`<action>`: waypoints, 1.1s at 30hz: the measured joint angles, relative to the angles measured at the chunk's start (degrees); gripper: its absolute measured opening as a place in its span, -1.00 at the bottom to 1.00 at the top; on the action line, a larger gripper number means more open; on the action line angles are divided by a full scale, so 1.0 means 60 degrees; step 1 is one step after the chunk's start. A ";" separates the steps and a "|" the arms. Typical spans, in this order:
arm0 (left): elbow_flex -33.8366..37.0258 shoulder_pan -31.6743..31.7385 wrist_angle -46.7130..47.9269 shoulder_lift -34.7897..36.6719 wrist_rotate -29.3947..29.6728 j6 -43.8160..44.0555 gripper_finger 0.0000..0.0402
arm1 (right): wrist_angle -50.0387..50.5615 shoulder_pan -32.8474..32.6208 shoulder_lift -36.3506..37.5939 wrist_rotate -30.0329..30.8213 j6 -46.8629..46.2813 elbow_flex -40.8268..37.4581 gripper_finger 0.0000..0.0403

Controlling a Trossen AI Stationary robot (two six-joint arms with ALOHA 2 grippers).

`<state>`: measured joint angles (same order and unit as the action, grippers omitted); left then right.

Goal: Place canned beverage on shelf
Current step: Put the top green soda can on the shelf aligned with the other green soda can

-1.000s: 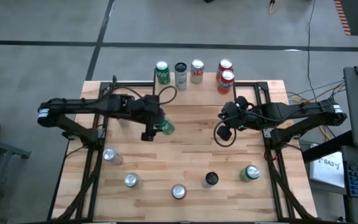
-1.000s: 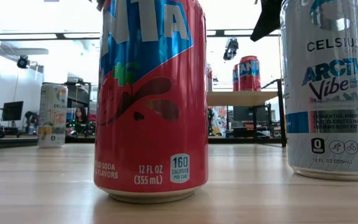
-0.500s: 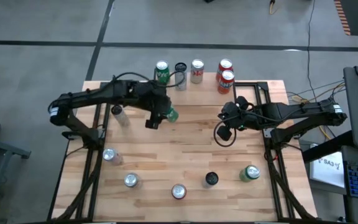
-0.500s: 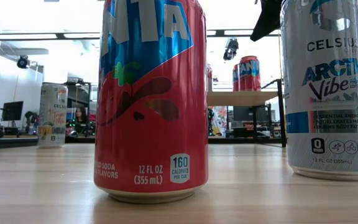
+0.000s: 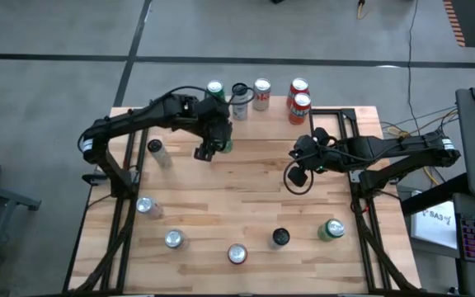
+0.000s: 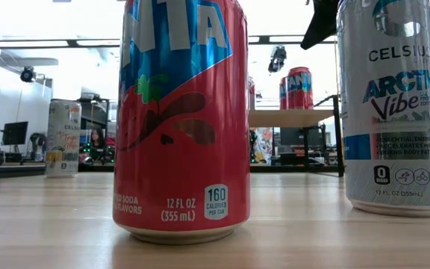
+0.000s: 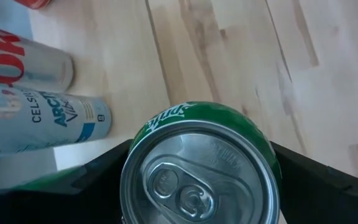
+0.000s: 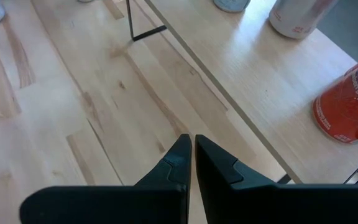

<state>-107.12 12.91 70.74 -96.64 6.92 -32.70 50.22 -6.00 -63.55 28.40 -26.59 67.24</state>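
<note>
One round green alu can (image 7: 201, 165) btwn left gripper (image 7: 197, 186) fingers.

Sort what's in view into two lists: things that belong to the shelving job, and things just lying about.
Job in hand:
- green can, held in the left gripper
- shelf, five cans already on it

Lying about:
- Fanta can and Celsius can on the tabletop
- other loose cans along the table's front
- right gripper, shut, waiting over mid-table
</note>
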 joint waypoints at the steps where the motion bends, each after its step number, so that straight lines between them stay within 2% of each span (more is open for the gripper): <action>1: 0.0007 0.0051 0.0000 0.0000 0.0000 -0.0074 0.53 | 0.0000 0.0004 0.0000 0.0000 0.0000 0.0000 -0.94; 17: 0.0349 0.1557 -0.0681 -0.0015 -0.0082 -0.0240 0.53 | -0.0007 0.0000 0.0004 0.0011 0.0000 0.0000 -0.94; 33: 0.0385 0.1773 -0.0745 -0.0358 -0.0280 -0.0277 0.54 | -0.0073 0.0004 0.0004 0.0018 0.0000 0.0000 -0.94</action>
<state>-104.81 23.54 66.27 -98.79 5.23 -34.36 49.78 -5.98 -63.53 28.51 -26.59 67.24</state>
